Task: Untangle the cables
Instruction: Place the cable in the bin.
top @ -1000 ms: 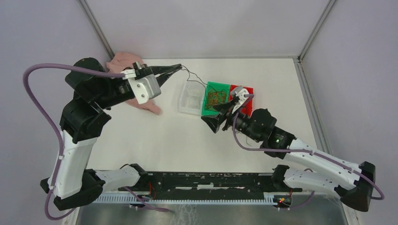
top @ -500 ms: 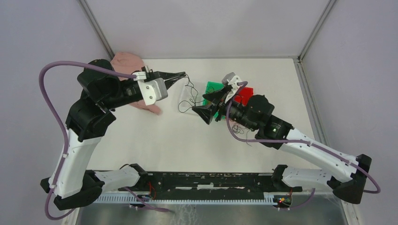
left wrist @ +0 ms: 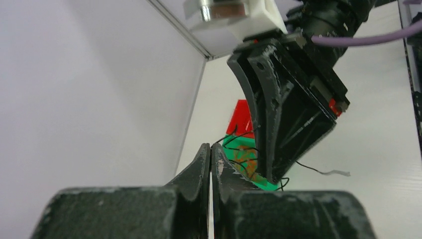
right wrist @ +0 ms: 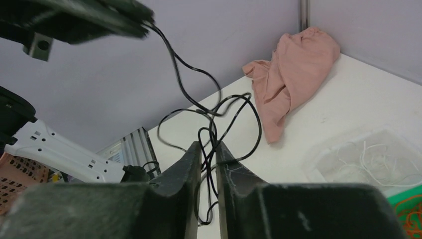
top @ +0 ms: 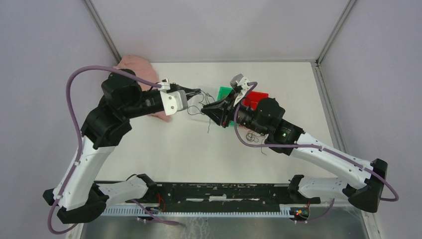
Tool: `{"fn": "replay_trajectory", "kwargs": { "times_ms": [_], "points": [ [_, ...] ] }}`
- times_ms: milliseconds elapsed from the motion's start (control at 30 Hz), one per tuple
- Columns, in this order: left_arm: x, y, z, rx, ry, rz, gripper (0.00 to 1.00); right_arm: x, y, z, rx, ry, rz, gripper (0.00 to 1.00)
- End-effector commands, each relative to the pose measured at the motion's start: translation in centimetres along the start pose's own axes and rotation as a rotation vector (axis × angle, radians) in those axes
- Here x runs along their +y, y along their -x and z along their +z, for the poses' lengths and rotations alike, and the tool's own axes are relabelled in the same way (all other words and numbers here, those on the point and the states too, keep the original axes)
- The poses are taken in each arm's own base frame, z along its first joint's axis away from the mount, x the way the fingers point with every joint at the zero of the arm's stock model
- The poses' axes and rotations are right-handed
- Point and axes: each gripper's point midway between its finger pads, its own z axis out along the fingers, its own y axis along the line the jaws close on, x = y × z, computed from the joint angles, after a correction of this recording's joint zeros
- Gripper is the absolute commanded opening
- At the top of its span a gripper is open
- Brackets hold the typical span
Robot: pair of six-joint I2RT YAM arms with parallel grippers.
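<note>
The cables are hair-thin. A black cable [right wrist: 211,112] hangs in loops between my two grippers, above the table's middle [top: 203,99]. My left gripper [top: 199,91] is shut on its upper end, and the wire comes out at the fingertips [left wrist: 211,147]. Just below and to the right, my right gripper [top: 204,109] has closed to a narrow slit [right wrist: 208,145] with several black strands caught in it. Orange wires lie in the green bin [left wrist: 249,159]. Whitish wires lie in the clear bin [right wrist: 368,159].
A red bin [top: 256,97] stands right of the green bin [top: 226,92]. A pink cloth [top: 134,64] lies at the back left, behind the left arm. A few loose dark wires [top: 256,138] lie on the table under the right forearm. Grey walls enclose three sides.
The left gripper has swung right and lower with the black cable. The right gripper has moved left from over the bins, and its open jaws have closed on the hanging strands.
</note>
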Motion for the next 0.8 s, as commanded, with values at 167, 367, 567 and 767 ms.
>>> {"fn": "replay_trajectory", "kwargs": {
  "times_ms": [167, 367, 567, 767],
  "points": [
    [-1.2, -3.0, 2.4, 0.039, -0.057, -0.023, 0.08, -4.9, 4.6, -2.1, -0.121, -0.156, 0.066, 0.00],
    [-1.8, -5.6, 2.0, 0.159, -0.071, -0.048, 1.00, -15.4, 1.0, -5.2, 0.083, -0.485, 0.002, 0.00],
    [-2.8, -10.0, 0.6, 0.359, -0.039, -0.139, 0.99, -25.5, -4.6, -11.1, 0.380, -0.903, -0.113, 0.00],
    [-2.9, -12.7, -0.5, 0.440, -0.009, -0.240, 0.99, -30.8, -8.3, -14.0, 0.580, -1.075, -0.093, 0.00]
  ]
}}
